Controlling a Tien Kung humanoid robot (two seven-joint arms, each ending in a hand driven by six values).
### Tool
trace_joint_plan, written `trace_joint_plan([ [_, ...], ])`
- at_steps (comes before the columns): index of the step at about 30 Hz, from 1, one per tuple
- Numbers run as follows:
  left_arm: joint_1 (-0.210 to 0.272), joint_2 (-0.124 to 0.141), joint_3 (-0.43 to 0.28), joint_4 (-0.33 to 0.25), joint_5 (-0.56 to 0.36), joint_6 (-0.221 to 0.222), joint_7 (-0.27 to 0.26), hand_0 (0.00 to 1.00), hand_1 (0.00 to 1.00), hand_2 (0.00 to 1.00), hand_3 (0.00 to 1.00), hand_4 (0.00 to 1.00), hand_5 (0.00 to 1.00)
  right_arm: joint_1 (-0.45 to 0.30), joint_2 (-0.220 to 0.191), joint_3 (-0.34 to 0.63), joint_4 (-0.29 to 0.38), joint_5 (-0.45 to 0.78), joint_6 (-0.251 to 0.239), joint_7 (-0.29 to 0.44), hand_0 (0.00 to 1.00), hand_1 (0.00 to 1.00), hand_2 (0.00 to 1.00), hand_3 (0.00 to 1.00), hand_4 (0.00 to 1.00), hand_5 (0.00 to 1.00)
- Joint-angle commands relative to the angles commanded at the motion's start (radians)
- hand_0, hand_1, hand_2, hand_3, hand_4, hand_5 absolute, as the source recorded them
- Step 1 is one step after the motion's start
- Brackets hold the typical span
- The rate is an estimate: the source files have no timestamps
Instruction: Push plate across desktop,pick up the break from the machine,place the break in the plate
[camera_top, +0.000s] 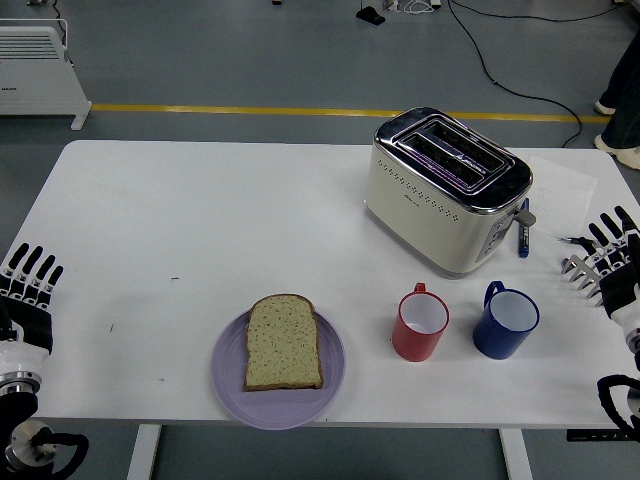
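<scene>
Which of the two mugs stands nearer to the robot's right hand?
The blue mug. It stands to the right of the red mug, so it is closer to the right hand at the table's right edge.

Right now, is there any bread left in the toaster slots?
No, both slots of the toaster look empty, and the only bread slice lies flat on the purple plate.

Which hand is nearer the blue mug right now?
Right. The right hand sits just right of the blue mug, at the table's edge; the left hand is far across at the left edge.
</scene>
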Motion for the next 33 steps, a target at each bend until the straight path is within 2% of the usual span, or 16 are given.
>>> trace_joint_plan([
  [4, -0.002, 0.0, -0.006, -0.002, 0.004, -0.003, 0.011, 0.78, 0.762, 0.77, 0.705, 0.552, 0.998, 0.001, 0.0, 0.003, -0.001, -0.007, -0.003, -0.014, 0.79, 0.774, 0.793, 0.778, 0.495, 0.46],
  [11, -0.001, 0.0, -0.028, -0.025, -0.001, -0.006, 0.071, 0.779, 0.763, 0.77, 0.707, 0.548, 0.998, 0.0, 0.001, 0.008, -0.005, -0.025, 0.01, -0.032, 0.785, 0.773, 0.791, 0.779, 0.494, 0.455],
  [17, -0.003, 0.0, -0.064, -0.084, 0.007, -0.001, 0.144, 0.78, 0.764, 0.771, 0.709, 0.548, 0.998, 0.002, 0.0, 0.019, -0.013, -0.053, 0.062, -0.038, 0.784, 0.769, 0.79, 0.779, 0.494, 0.455],
  [22, -0.003, 0.0, -0.088, -0.114, -0.005, 0.0, 0.189, 0.78, 0.769, 0.773, 0.711, 0.544, 0.998, 0.001, 0.0, 0.023, -0.02, -0.063, 0.077, -0.043, 0.783, 0.769, 0.787, 0.778, 0.494, 0.457],
  [27, 0.0, 0.0, -0.109, -0.145, -0.028, 0.0, 0.263, 0.78, 0.769, 0.773, 0.711, 0.544, 0.998, 0.001, 0.0, 0.025, -0.026, -0.072, 0.083, -0.049, 0.783, 0.769, 0.787, 0.778, 0.494, 0.457],
  [33, 0.007, 0.0, -0.109, -0.145, -0.05, -0.01, 0.269, 0.782, 0.772, 0.778, 0.714, 0.541, 0.998, 0.0, 0.001, 0.02, -0.034, -0.074, 0.085, -0.046, 0.782, 0.768, 0.785, 0.778, 0.493, 0.458],
])
